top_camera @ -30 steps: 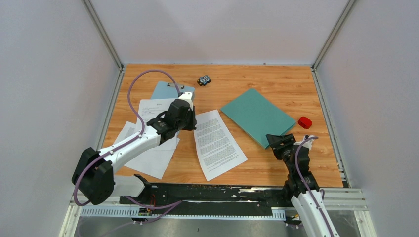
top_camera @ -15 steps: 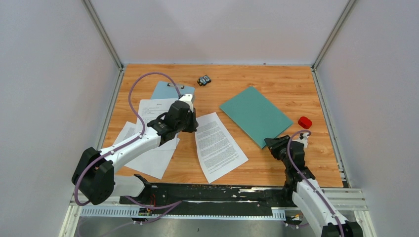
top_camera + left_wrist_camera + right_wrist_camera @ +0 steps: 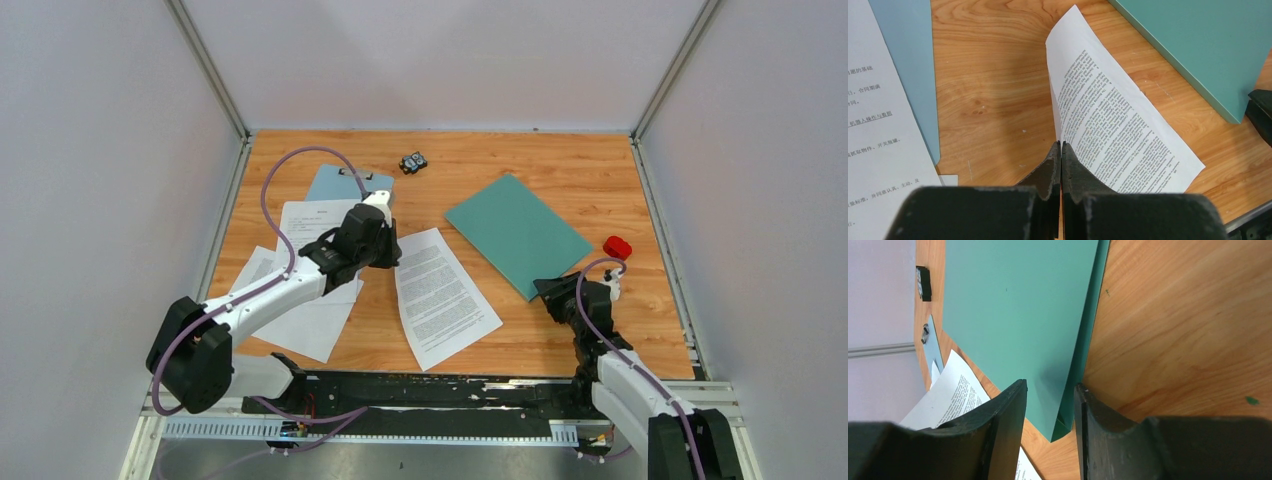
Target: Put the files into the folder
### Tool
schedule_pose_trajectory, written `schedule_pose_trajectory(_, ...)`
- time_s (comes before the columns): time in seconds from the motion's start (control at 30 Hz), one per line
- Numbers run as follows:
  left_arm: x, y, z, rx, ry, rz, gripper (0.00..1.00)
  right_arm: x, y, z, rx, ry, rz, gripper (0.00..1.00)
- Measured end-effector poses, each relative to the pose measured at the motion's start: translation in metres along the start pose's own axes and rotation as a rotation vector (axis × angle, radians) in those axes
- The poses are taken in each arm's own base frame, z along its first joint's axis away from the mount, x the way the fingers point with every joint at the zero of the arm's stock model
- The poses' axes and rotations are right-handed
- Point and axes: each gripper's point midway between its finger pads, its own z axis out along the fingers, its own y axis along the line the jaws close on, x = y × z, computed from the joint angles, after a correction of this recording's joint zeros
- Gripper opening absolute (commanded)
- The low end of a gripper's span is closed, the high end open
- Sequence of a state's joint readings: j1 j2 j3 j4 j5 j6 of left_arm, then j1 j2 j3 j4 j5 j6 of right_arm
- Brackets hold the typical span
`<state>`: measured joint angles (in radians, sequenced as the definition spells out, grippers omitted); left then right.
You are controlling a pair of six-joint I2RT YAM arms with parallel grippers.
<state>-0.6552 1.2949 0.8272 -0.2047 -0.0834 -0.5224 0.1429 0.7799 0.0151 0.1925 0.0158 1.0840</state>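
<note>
Top external view: folder (image 3: 517,231) lay closed right of centre, none of the files (image 3: 310,330) in it. At centre the left gripper (image 3: 1060,148) was clamped on the edge of one sheet (image 3: 440,293); the rest lay at left. The right gripper (image 3: 1048,388), fingers apart, sat at the folder's near corner, holding nothing.

The desk (image 3: 560,170) is smooth wood grain with a slight sheen. The folder (image 3: 515,232) is matt teal card, the files (image 3: 440,295) thin white paper, the left gripper (image 3: 1060,150) dull black plastic.
</note>
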Motion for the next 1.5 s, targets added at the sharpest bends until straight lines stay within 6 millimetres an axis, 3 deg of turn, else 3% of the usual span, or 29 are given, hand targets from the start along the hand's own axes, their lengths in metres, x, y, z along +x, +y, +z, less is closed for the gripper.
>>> schedule_pose_trajectory(0.3, 0.003, 0.001, 0.005, -0.008, 0.015, -0.006, 0.0, 0.0, 0.011, 0.007, -0.042, 0.009, 0.014, 0.37)
schedule_pose_trajectory(0.57, -0.002, -0.002, 0.007, -0.007, 0.014, -0.014, 0.0, 0.002, 0.014, 0.012, -0.061, 0.02, -0.02, 0.02)
schedule_pose_trajectory(0.7, -0.012, -0.003, 0.003, -0.022, 0.008, -0.016, 0.0, -0.002, 0.024, 0.013, -0.104, 0.014, -0.101, 0.0)
schedule_pose_trajectory(0.83, -0.044, 0.002, -0.007, -0.043, -0.023, -0.05, 0.0, -0.013, 0.052, 0.009, -0.194, -0.019, -0.237, 0.0)
schedule_pose_trajectory(0.93, -0.074, 0.018, -0.019, -0.077, -0.074, -0.096, 0.0, -0.021, 0.082, -0.002, -0.297, -0.07, -0.399, 0.0)
schedule_pose_trajectory(1.1, -0.126, 0.041, -0.055, -0.152, -0.179, -0.147, 0.0, -0.018, 0.12, -0.028, -0.437, -0.162, -0.714, 0.0)
schedule_pose_trajectory(1.33, -0.199, 0.037, -0.111, -0.19, -0.344, -0.153, 0.0, -0.004, 0.144, -0.048, -0.478, -0.219, -1.096, 0.0)
schedule_pose_trajectory(1.5, -0.241, 0.035, -0.155, -0.223, -0.459, -0.168, 0.0, 0.031, 0.144, -0.053, -0.473, -0.208, -1.343, 0.0)
